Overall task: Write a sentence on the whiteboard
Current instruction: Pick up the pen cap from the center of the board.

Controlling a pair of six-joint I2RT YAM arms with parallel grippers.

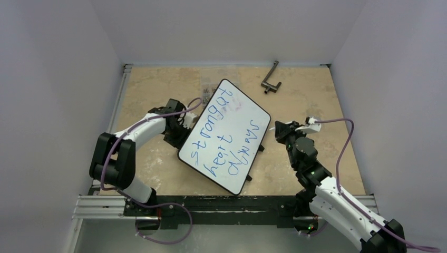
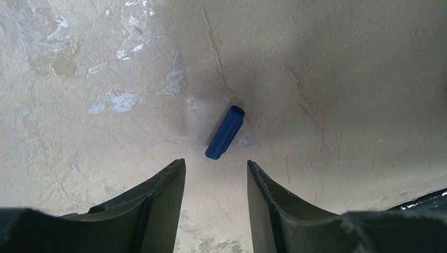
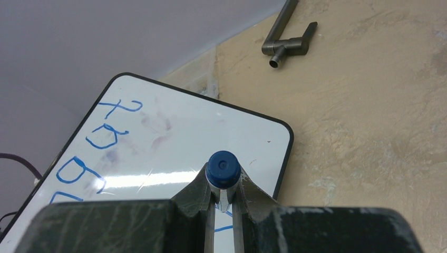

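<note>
Board: the large glossy white whiteboard (image 1: 250,113), black-framed, lies askew at the middle of the beige surface (image 1: 327,95).
Writing: the blue handwritten sentence (image 1: 206,130) is laid out in three rows; judged finished.
Right side: the right gripper (image 3: 224,178) is clamped on the blue-ended marker (image 3: 223,166), beside the board.
Left side: the left gripper (image 2: 215,163) is spread, empty, above a small blue cap (image 2: 225,132).
Remaining: capping, as judged.

whiteboard (image 1: 224,134): we have it centre, on table (image 1: 316,105)
sentence (image 1: 220,153): on whiteboard
left gripper (image 2: 216,164): left of whiteboard
cap (image 2: 225,132): on table, just beyond left gripper
right gripper (image 3: 223,184): right of whiteboard, marker (image 3: 223,166) in it
handle (image 1: 271,78): far right
</note>
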